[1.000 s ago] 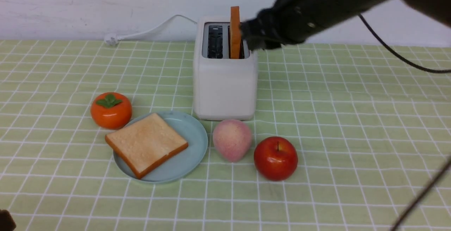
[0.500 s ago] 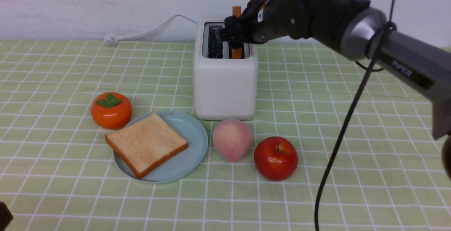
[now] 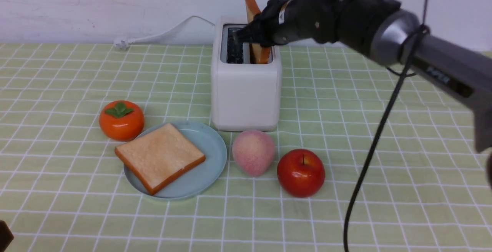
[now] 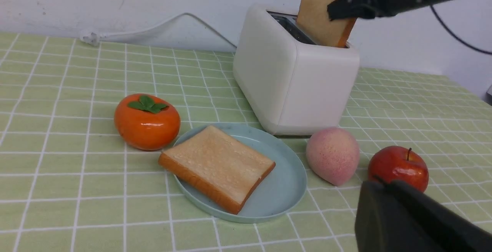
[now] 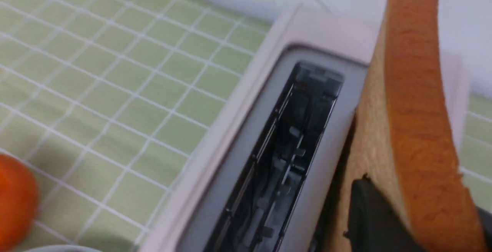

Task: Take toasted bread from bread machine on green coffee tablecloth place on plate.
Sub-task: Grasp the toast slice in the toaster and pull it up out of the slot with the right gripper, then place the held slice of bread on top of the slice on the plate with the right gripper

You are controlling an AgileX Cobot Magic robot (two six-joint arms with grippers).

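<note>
On the green coffee tablecloth [image 3: 384,129]: bread machine [image 3: 246,94] at twelve o'clock; plate [image 3: 213,148] at seven, bearing one toasted bread slice [image 3: 159,161]. Upright a second ago, the second slice [image 3: 251,8] now rises tilted, with the right gripper [image 3: 255,38] clamped on it: extraction has begun. Its lower edge stays hidden in the slot. The left gripper [image 4: 384,190], mostly cut off, is closed.

The right arm [image 3: 369,25] has a black wrist, a grey link and a loose black cable [image 3: 371,154].
</note>
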